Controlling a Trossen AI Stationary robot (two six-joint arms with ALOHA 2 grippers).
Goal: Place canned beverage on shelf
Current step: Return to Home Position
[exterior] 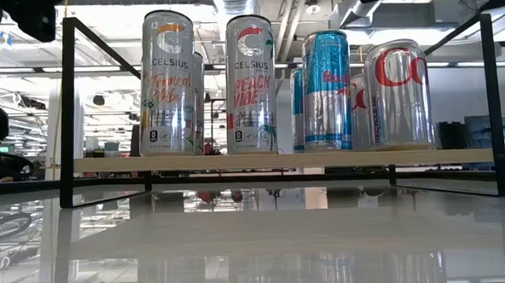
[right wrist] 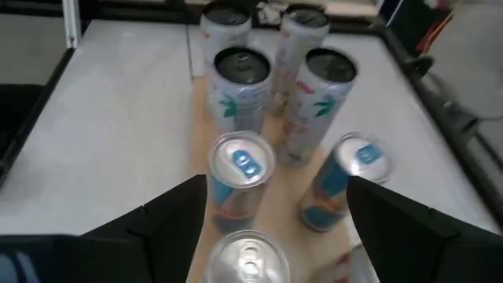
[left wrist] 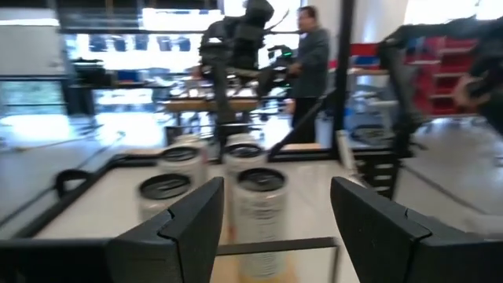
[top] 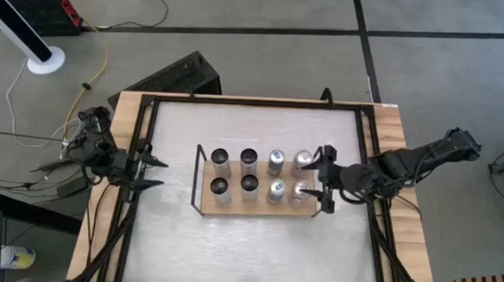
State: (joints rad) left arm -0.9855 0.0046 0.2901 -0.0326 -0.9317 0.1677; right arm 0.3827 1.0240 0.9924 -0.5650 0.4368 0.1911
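Two fingers of the right gripper (top: 322, 177) are standing wide apart, holding nothing. The gripper is hovering at the right end of the shelf (top: 257, 213), pointing along it toward the left arm. Its wrist view is looking down the rows of can tops between the spread fingers.

Nearest to it, the pair of red-silver cola cans (top: 302, 162) is standing upright at the shelf's right end, one behind the other. Whether a finger is touching either can: cannot tell.

Next along, the pair of blue-silver Red Bull cans (top: 277, 160) is standing upright, likewise one behind the other. Beyond them, four tall Celsius cans (top: 249, 157) with dark tops are filling the left half of the board in two more pairs. Total on the shelf: eight cans in two rows of four, all upright and matched by kind.

The shelf is sitting near the middle of the white-topped table (top: 178, 241).

The left gripper (top: 162, 173) is waiting at the table's left edge, well apart from the shelf. Its fingers are also spread and empty, pointing toward the cans.

Beyond the table, a person (left wrist: 310, 55) is standing in the room.
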